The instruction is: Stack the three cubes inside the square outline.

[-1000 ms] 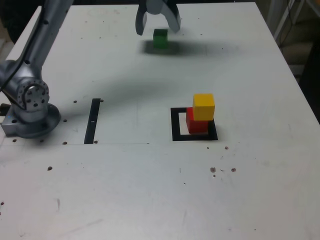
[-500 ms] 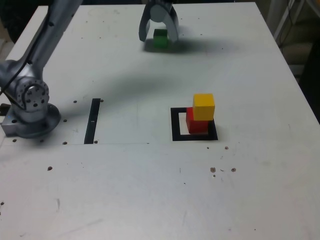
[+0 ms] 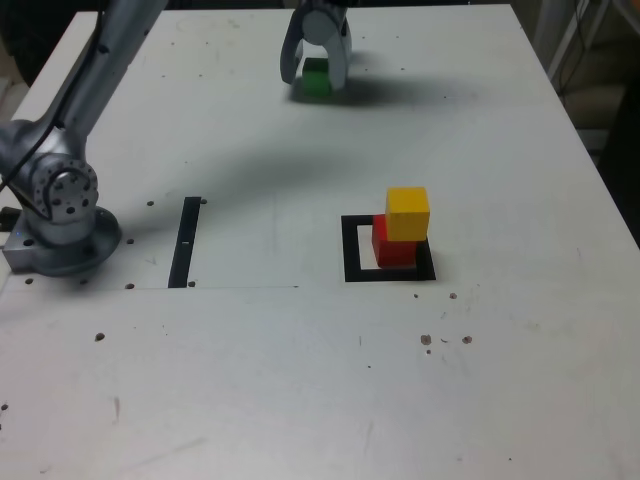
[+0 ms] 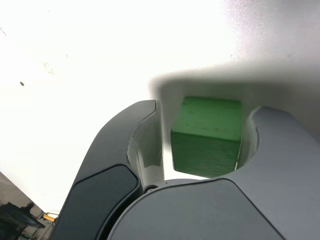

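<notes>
The green cube (image 3: 317, 74) sits on the white table at the far side, between the two fingers of my gripper (image 3: 315, 80). In the wrist view the green cube (image 4: 207, 135) lies inside the gripper (image 4: 206, 110). A narrow gap shows between one finger and the cube, and the other finger stands close against it; the jaws are open around it. The yellow cube (image 3: 407, 213) rests on the red cube (image 3: 392, 250), both inside the black square outline (image 3: 352, 250) towards its right side in the exterior view.
The arm's grey base (image 3: 60, 215) stands at the exterior view's left, with a thin black strip (image 3: 186, 240) beside it. The table's right edge (image 3: 590, 170) runs well to the right of the stack.
The gripper has come down over the green cube and its fingers have drawn in around it. The green cube has shifted slightly left; the other cubes have not moved.
</notes>
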Action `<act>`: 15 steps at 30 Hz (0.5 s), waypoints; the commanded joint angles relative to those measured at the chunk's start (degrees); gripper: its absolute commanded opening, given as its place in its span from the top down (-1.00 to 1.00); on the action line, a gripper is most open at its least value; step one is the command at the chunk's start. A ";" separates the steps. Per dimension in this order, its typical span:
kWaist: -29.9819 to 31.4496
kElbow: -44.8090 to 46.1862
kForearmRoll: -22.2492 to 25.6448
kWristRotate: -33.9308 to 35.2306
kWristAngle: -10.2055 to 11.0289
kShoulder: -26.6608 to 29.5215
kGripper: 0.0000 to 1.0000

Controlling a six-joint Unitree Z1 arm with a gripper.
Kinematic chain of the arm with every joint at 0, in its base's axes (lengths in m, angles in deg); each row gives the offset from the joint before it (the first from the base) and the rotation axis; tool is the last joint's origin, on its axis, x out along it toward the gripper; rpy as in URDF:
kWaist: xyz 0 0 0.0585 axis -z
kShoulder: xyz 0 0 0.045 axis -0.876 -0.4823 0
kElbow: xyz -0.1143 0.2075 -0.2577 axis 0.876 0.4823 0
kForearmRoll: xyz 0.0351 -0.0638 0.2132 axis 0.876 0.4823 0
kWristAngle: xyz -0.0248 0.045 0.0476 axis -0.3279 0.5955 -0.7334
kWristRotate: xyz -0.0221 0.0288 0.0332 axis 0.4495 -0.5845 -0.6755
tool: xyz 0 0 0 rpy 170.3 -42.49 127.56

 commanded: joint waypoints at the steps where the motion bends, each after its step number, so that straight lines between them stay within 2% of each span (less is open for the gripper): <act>1: 0.11 -0.15 0.55 -0.03 -0.06 -0.37 0.34; 15: 0.74 -0.18 0.64 0.23 0.58 0.01 0.34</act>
